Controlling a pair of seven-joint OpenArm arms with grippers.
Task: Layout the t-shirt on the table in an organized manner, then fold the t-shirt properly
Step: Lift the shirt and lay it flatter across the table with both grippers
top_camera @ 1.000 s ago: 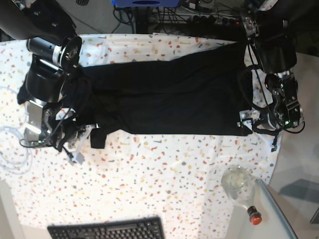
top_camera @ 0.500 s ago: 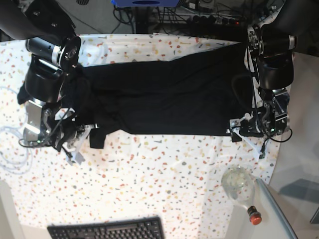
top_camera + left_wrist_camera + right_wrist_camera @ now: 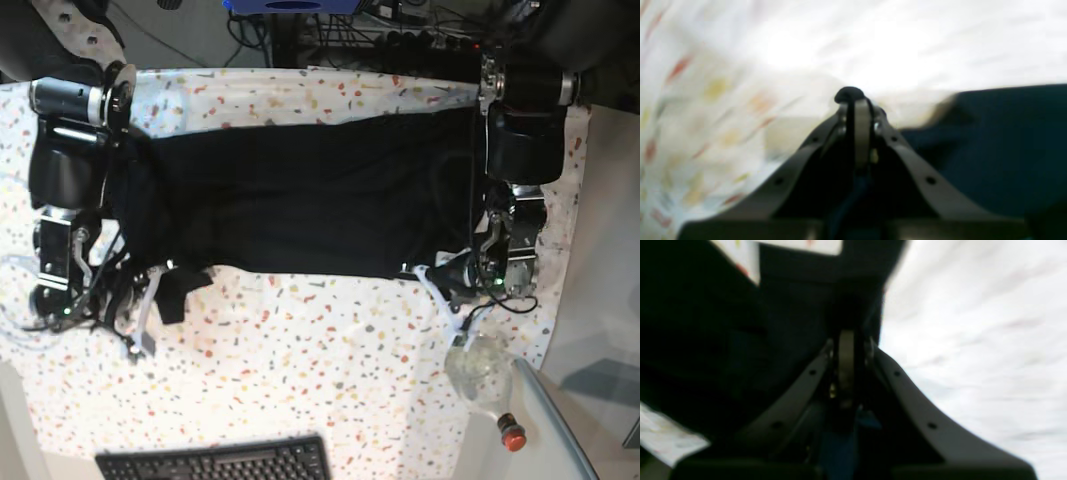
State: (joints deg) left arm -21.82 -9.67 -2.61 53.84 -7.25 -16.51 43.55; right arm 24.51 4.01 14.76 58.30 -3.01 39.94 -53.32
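Table [image 3: 330,340]: wide and flat, under a white cloth flecked red, yellow and grey; it fills most of the base view.
Shirt [image 3: 300,200]: plain black, matte, no print; spread as a long band across the far half of the table, running from one arm to the other. Its near edge is fairly straight, and a small flap hangs down at its near corner on the base view's left. Soft creases run along its length.
Shirt in the left wrist view [image 3: 1000,143]: dark fabric lying on the cloth, to the right of the fingers; blurred.
Shirt in the right wrist view [image 3: 740,350]: dark mass filling the left side and reaching up past the fingertips.
Left gripper [image 3: 437,281]: at the shirt's near corner on the base view's right, low over the table. Fingers [image 3: 862,126] pressed together; a dark bit sits at their tip, too blurred to tell whether it is shirt fabric.
Right gripper [image 3: 147,320]: at the shirt's near corner on the base view's left, beside the hanging flap. Fingers [image 3: 846,366] closed with black fabric against their tips; a pinch on it cannot be confirmed through the blur.
Bottle [image 3: 478,375]: clear, red-capped, lying near the table's near right edge, just beside the left gripper.
Keyboard [image 3: 215,462]: black, at the near edge, well apart from the shirt.
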